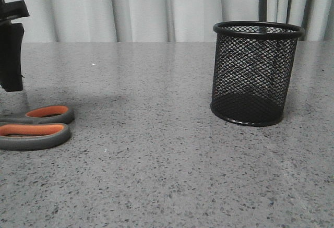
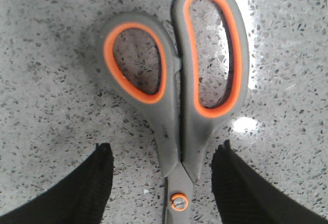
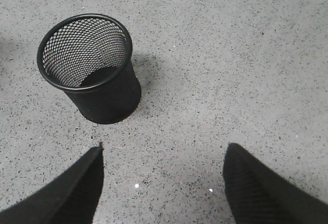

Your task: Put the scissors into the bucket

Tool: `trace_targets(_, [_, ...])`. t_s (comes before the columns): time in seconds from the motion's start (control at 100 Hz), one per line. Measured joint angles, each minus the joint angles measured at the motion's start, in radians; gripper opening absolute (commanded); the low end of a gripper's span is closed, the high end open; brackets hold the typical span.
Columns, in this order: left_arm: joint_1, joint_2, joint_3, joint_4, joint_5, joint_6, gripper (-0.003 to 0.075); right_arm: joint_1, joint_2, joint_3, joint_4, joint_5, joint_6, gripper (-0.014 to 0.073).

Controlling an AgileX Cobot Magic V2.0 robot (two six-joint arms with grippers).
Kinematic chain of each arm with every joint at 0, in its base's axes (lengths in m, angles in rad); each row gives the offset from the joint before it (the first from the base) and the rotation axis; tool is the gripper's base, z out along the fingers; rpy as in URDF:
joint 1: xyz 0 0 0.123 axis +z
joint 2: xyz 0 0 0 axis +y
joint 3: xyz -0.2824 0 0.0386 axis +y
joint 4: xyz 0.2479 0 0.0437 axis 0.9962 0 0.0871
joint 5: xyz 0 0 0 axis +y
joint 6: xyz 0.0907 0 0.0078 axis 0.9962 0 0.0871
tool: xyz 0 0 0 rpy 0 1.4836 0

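The scissors [image 1: 36, 128] lie flat on the grey speckled table at the far left, their grey, orange-lined handles pointing right. In the left wrist view the scissors [image 2: 177, 90] lie closed, with the pivot screw between my fingers. My left gripper [image 2: 163, 155] is open, one finger on each side of the scissors' neck, not touching it; one finger [image 1: 11, 56] shows in the front view above the scissors. The bucket [image 1: 255, 71], a black wire-mesh cup, stands upright at the right and looks empty [image 3: 92, 67]. My right gripper [image 3: 163, 152] is open and empty, above bare table near the bucket.
The grey speckled table [image 1: 156, 160] stretches between the scissors and the bucket. A pale curtain [image 1: 156, 9] hangs behind the table's far edge.
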Motion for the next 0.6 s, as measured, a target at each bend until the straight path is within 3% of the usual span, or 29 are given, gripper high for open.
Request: trace_targets(0.6, [0.005, 0.044, 0.044, -0.003, -0.004, 0.014, 0.0399, 0.000, 0.000, 0.000, 0.000, 0.002, 0.000, 0.0448])
